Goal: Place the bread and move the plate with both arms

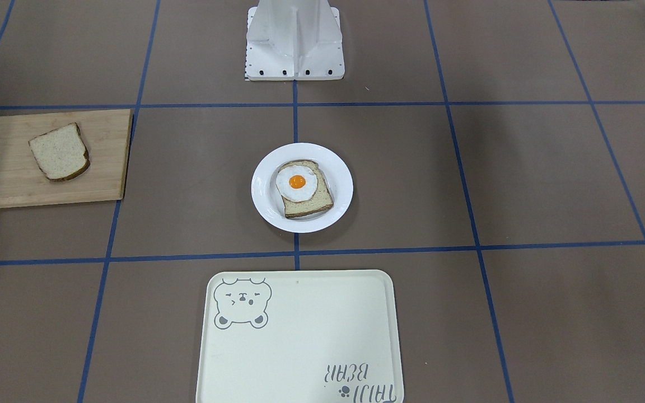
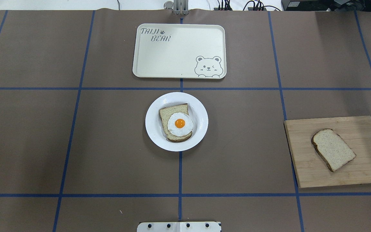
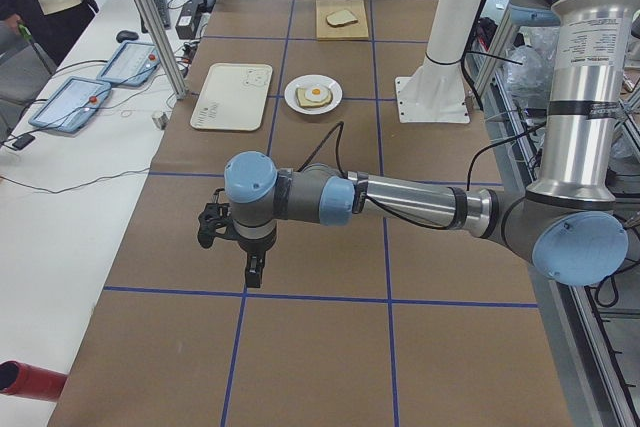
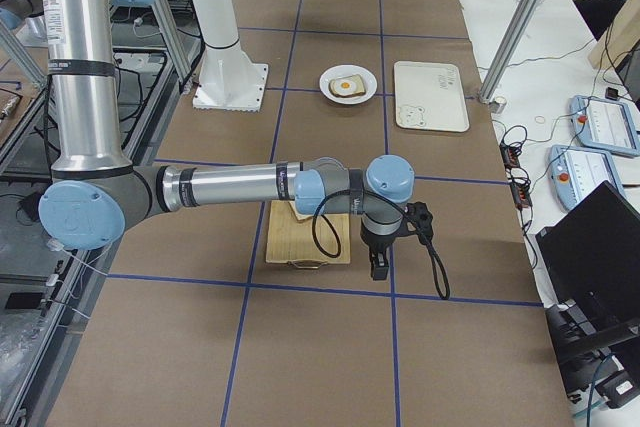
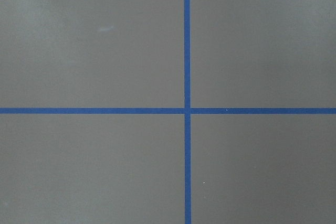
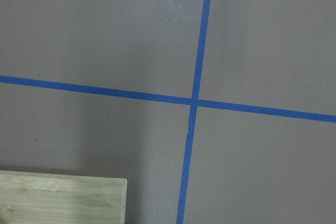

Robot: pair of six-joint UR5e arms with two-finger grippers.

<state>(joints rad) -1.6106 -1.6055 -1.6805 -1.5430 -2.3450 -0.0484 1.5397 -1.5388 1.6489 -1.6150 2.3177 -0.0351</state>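
Observation:
The plain bread point(image 1: 59, 152) lies on a wooden cutting board point(image 1: 3, 173) at the table's right end, also in the overhead view point(image 2: 333, 149). The white plate point(image 1: 261, 187) sits at the table's centre point(image 2: 151, 124) and bears another slice topped with a fried egg point(image 2: 179, 124). Neither gripper shows in the overhead or front views. The left gripper point(image 3: 255, 272) hangs over bare table far from the plate. The right gripper point(image 4: 379, 267) hangs beside the board point(image 4: 308, 245). I cannot tell whether either is open or shut.
A cream bear-print tray point(image 2: 179, 51) lies beyond the plate on the operators' side. The white robot pedestal point(image 1: 294, 39) stands on the robot's side of the plate. The board's corner point(image 6: 58, 200) shows in the right wrist view. Blue tape lines cross the brown table.

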